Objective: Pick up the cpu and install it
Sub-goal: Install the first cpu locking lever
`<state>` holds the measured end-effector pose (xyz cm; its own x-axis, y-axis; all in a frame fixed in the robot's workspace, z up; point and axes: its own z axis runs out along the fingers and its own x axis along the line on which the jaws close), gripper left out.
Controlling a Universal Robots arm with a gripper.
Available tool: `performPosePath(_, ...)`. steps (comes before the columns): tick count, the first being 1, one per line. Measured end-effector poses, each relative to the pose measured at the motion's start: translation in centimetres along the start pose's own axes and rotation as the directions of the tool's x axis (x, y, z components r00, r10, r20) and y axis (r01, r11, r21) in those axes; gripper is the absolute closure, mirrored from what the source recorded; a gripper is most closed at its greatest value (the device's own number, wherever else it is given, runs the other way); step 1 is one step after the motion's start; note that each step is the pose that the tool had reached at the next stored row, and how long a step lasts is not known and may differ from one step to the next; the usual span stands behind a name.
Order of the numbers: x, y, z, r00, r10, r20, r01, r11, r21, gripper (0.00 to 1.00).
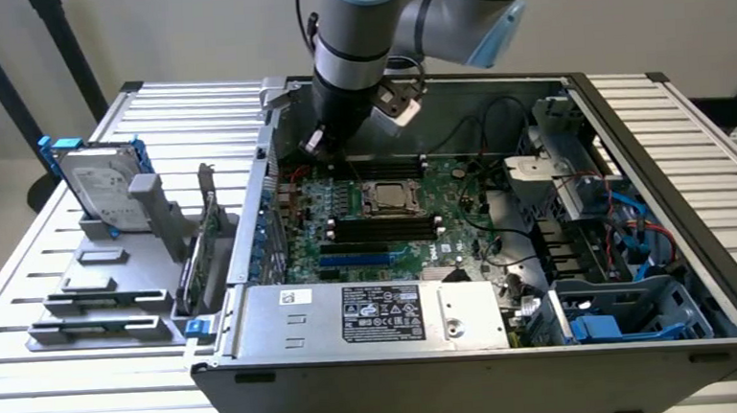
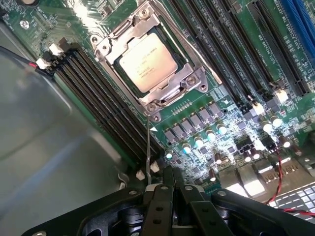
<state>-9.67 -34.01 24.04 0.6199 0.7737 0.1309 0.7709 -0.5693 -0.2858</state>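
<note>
Cpu (image 2: 147, 61) sits in its socket (image 2: 170, 93) on the motherboard (image 2: 231, 123). Gripper (image 2: 165, 183) hangs close above the board, jaws shut together. The thin socket lever (image 2: 148, 147) ends at its tips; whether it is pinched, I cannot tell.

Silvery cpu (image 2: 147, 62), faint dark print, in steel-grey frame (image 2: 110, 40). Green circuit board (image 2: 231, 113); black memory slots (image 2: 106, 103); blue slot (image 1: 359, 260). Black gripper (image 2: 167, 189). Grey arm (image 1: 356, 44), pale-blue caps (image 1: 492, 36). Silver hard drive (image 1: 96, 190), blue bracket (image 1: 61, 148). White slatted table (image 1: 47, 389).
</note>
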Motion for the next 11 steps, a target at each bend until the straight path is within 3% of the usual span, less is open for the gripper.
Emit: performPosePath(11,0.05,-0.11,-0.35,0.9976,0.043,-0.0544,-0.043,0.999,-0.0057,0.89)
